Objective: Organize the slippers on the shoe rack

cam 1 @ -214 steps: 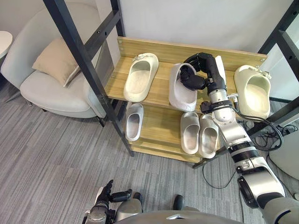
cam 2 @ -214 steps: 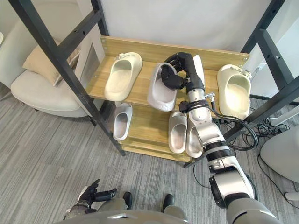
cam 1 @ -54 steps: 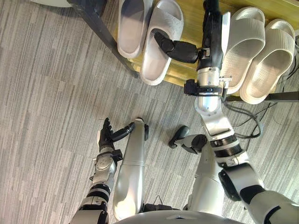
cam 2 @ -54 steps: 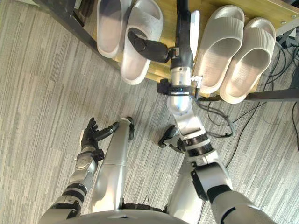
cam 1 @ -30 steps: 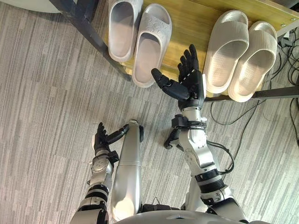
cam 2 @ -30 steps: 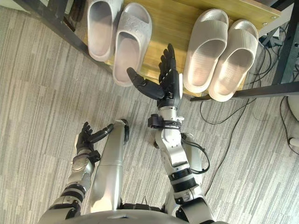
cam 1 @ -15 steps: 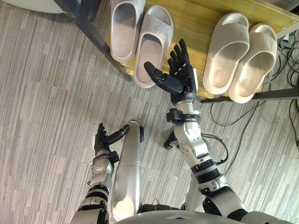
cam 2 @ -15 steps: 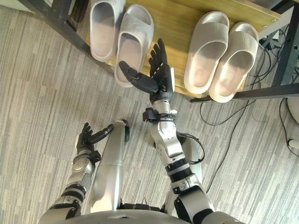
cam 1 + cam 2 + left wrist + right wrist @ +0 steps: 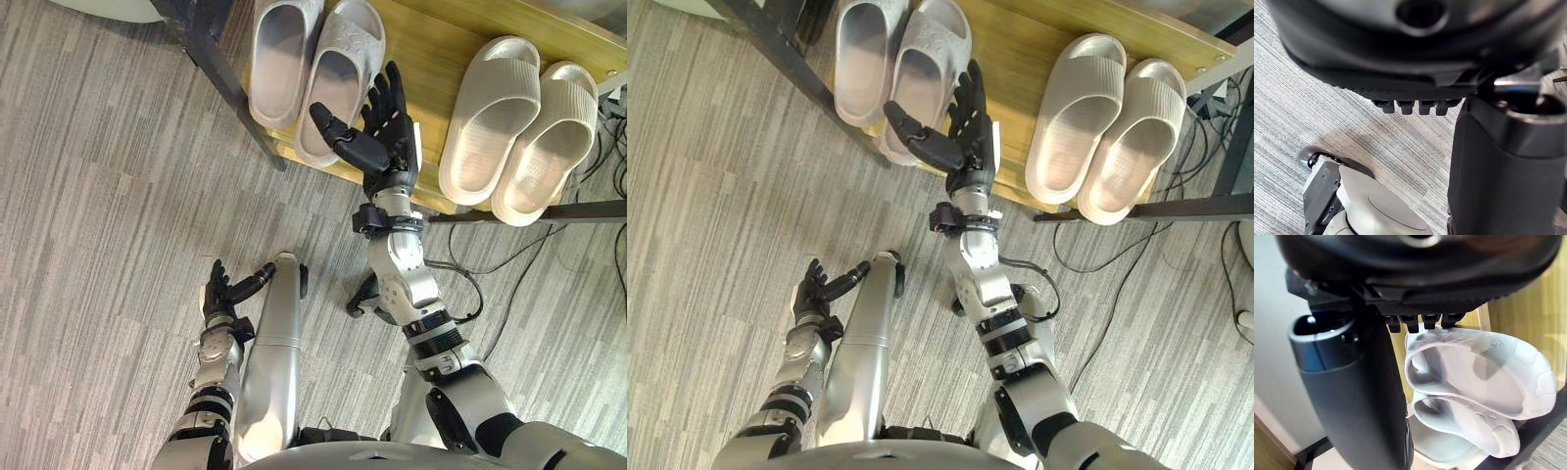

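Looking down, I see my right hand (image 9: 384,149) spread open and empty over the front edge of the light wooden shoe rack shelf (image 9: 427,59). A pair of pale grey rubber slippers (image 9: 338,70) lies on the shelf just left of its thumb. A pair of cream ribbed slippers (image 9: 490,113) lies to its right. My left hand (image 9: 221,294) hangs open near the grey striped carpet (image 9: 98,196).

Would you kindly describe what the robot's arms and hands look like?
The right arm and left arm are silver-grey rounded segments with black bands at the joints. The right hand and left hand are dark, with slim fingers and a thick thumb.
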`<state>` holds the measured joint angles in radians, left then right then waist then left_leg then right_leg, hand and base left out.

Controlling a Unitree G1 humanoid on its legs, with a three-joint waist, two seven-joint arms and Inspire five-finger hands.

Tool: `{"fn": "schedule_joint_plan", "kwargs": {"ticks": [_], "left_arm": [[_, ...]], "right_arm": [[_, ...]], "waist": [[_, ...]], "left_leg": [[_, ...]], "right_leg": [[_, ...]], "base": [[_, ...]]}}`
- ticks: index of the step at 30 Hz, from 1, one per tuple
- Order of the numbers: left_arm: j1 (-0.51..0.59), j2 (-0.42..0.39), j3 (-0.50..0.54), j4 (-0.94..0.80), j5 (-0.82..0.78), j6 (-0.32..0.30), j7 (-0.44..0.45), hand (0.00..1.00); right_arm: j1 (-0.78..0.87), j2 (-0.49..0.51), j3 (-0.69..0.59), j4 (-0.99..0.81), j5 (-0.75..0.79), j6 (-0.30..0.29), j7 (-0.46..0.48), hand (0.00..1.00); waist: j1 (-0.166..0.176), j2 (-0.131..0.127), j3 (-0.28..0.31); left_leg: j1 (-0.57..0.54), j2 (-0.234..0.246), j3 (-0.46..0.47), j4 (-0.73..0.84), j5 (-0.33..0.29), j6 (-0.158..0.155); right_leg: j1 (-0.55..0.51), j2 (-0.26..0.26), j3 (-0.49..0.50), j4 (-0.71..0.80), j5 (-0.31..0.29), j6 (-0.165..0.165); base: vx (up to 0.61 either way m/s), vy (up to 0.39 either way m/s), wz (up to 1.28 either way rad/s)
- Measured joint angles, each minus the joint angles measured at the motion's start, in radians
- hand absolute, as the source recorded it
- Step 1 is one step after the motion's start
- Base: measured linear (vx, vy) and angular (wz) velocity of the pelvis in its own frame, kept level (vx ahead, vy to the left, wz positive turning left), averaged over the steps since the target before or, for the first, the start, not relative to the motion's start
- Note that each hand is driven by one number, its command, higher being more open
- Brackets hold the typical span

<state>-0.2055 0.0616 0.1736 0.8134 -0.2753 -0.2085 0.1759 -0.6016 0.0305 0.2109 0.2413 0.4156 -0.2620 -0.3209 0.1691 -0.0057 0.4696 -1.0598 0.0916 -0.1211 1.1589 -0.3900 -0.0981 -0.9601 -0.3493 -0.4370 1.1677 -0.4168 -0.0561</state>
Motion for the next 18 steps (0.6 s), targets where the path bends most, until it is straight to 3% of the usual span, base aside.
{"fn": "schedule_joint_plan", "kwargs": {"ticks": [8,18], "left_arm": [[0.001,-0.022,-0.002,0.028,0.0,0.002,-0.002,1.0],[0.005,-0.029,-0.005,0.037,0.0,0.005,-0.008,1.0]], "right_arm": [[-0.081,-0.041,-0.046,0.062,0.0,0.014,-0.02,1.0],[-0.109,-0.061,-0.065,0.086,-0.001,0.023,-0.03,1.0]], "waist": [[0.023,0.03,-0.016],[0.031,0.043,-0.023]], "left_leg": [[-0.001,-0.004,-0.002,0.002,0.0,0.0],[0.002,-0.004,-0.003,0.01,0.0,0.0]], "right_leg": [[0.0,-0.004,-0.001,0.004,-0.002,-0.002],[0.004,-0.006,0.0,0.014,-0.004,-0.008]], "base": [[0.0,0.004,0.0],[0.0,0.003,0.0]]}}
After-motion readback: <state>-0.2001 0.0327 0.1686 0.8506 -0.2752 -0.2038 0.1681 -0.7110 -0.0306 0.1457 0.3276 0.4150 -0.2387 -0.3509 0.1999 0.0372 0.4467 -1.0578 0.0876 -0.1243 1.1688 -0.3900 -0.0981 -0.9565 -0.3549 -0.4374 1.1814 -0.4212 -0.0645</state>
